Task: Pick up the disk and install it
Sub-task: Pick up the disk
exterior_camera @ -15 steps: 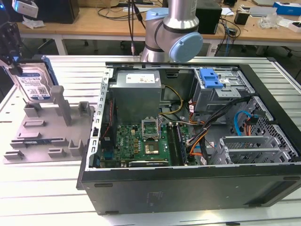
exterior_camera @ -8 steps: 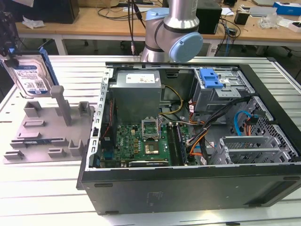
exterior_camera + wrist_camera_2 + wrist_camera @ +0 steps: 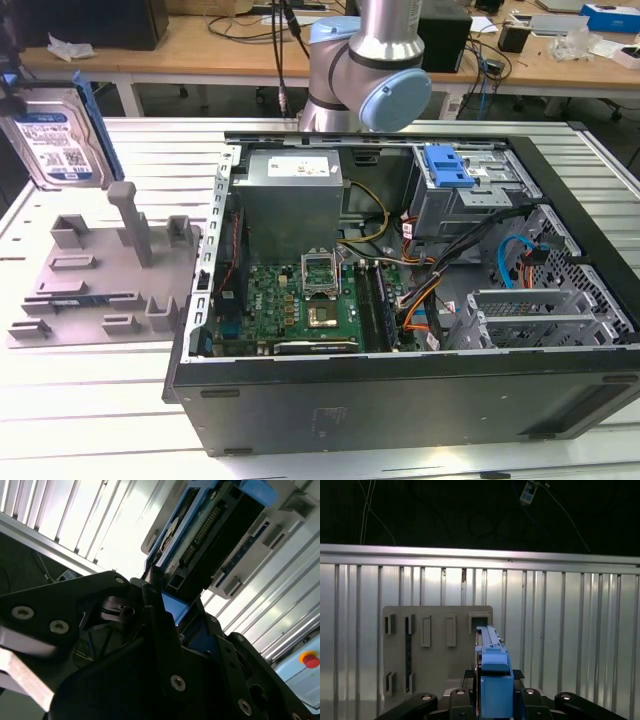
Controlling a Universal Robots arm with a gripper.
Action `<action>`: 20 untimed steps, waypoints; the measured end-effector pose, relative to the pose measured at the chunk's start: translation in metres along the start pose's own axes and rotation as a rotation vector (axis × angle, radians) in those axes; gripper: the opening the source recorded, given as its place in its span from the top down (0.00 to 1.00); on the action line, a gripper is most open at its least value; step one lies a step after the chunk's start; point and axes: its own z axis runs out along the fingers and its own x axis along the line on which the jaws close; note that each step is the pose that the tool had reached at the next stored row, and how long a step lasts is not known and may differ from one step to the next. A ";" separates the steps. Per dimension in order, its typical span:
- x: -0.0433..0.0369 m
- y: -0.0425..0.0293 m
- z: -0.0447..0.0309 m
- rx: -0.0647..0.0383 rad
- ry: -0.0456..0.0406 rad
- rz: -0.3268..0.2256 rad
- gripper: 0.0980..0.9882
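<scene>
Ribbed aluminium table [image 3: 90, 420], bright glare across slats. Behind it, long wooden workbench [image 3: 200, 50] on white legs, strewn with cables [image 3: 245, 28], black box [image 3: 110, 22]. Beyond table edge in first wrist view, dark floor [image 3: 445, 510].

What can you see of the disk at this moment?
The disk is a flat silver metal drive with a white-and-blue label, edged by a bright blue plastic frame. It stands on edge at the exterior view's left, above the grey fixture and outside the computer case. The second wrist view shows its circuit-board side and connector. The gripper clamps its blue frame; nothing else seems to touch it.
</scene>
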 end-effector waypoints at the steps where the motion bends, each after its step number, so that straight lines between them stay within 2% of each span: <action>1: -0.0002 0.0000 -0.0037 0.000 0.0000 0.000 0.70; 2: -0.0003 0.0000 -0.0064 0.000 0.0000 0.000 0.70; 5: -0.0011 0.0000 -0.0215 0.000 0.0000 0.000 0.70; 7: -0.0014 -0.0001 -0.0277 0.001 0.0001 0.000 0.70; 11: -0.0024 -0.0001 -0.0486 0.001 0.0000 0.000 0.70; 13: -0.0025 -0.0001 -0.0520 0.001 0.0000 0.000 0.70; 20: -0.0025 -0.0001 -0.0535 0.000 0.0002 0.000 0.70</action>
